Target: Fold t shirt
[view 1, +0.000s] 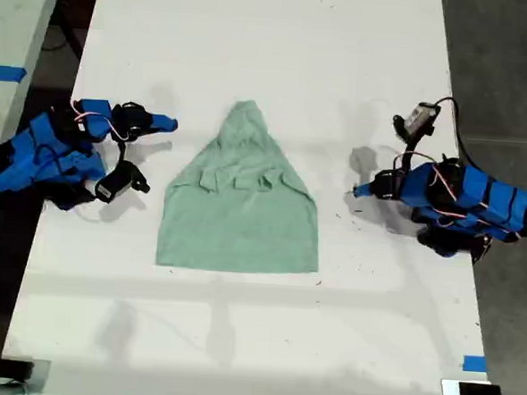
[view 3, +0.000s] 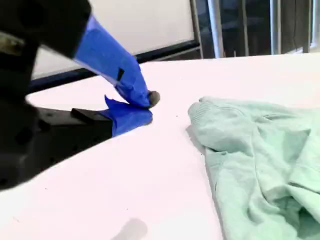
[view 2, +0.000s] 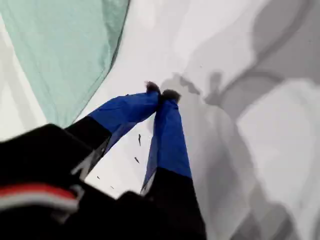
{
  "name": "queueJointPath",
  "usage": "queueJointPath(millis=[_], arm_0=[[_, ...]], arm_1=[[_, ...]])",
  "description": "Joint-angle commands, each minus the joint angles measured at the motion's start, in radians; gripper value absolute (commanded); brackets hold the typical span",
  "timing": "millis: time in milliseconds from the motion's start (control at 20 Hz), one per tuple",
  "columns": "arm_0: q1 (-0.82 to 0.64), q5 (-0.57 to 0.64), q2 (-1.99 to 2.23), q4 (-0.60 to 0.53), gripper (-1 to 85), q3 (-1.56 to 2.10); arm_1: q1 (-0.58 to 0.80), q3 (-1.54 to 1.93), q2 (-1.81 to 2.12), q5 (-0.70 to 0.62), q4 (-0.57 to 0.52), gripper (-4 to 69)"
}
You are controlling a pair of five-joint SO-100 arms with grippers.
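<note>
The t shirt [view 1: 240,214] lies flat on the white table [view 1: 237,339], pale sage green and wrinkled, with its narrow end toward the far edge and its sleeves folded inward. My first gripper [view 1: 361,190] rests on the table at the exterior view's right, a short gap from the shirt's side edge. Its blue fingers meet at the tips in the first wrist view, so my first gripper [view 2: 162,94] is shut and holds nothing, and the t shirt [view 2: 65,50] lies beyond it. My second gripper [view 1: 168,123] sits at the exterior view's left. Near the ribbed collar of the t shirt [view 3: 260,160], my second gripper [view 3: 147,107] is shut and empty.
Blue tape marks sit at the table's near right corner [view 1: 473,363] and on a neighbouring surface [view 1: 3,72] at the exterior view's left. Dark floor [view 1: 513,69] borders the table on the exterior view's right. Both arm bodies lie low at the table's sides.
</note>
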Motion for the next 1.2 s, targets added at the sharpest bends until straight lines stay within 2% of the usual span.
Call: queueJointPath(millis=[0,250,400,450,550,750,800,850,900,1000,1150], arm_0=[[-0.005,-0.002,0.011,-0.002,-0.3,0.041],[-0.005,-0.002,0.011,-0.002,-0.3,0.041],[-0.006,-0.002,0.011,-0.002,-0.3,0.041],[-0.009,0.000,0.011,-0.002,-0.3,0.041],[-0.017,0.003,0.011,-0.002,-0.3,0.041],[-0.011,0.002,0.011,-0.002,-0.3,0.041],[-0.011,0.002,0.011,-0.002,-0.3,0.041],[-0.011,0.005,0.011,-0.002,-0.3,0.041],[-0.012,0.005,0.011,-0.002,-0.3,0.041],[-0.009,0.005,0.011,-0.002,-0.3,0.041],[-0.009,0.005,0.011,-0.002,-0.3,0.041]], arm_1=[[-0.009,0.046,0.012,0.095,0.044,1.4],[-0.028,0.040,0.012,0.091,0.023,0.8],[-0.061,0.032,0.008,0.054,-0.121,0.5],[-0.057,-0.014,-0.031,0.041,-0.094,0.5],[-0.123,-0.245,-0.295,0.069,-0.032,0.5],[-0.331,-0.758,-0.979,0.221,-0.028,0.7],[-0.373,-0.853,-1.106,0.249,-0.026,6.5],[-0.407,-0.937,-1.224,0.267,-0.025,17.3],[-0.426,-1.011,-1.327,0.276,-0.025,23.8],[-0.448,-1.164,-1.529,0.273,-0.009,29.0],[-0.451,-1.328,-1.763,0.267,0.012,29.6]])
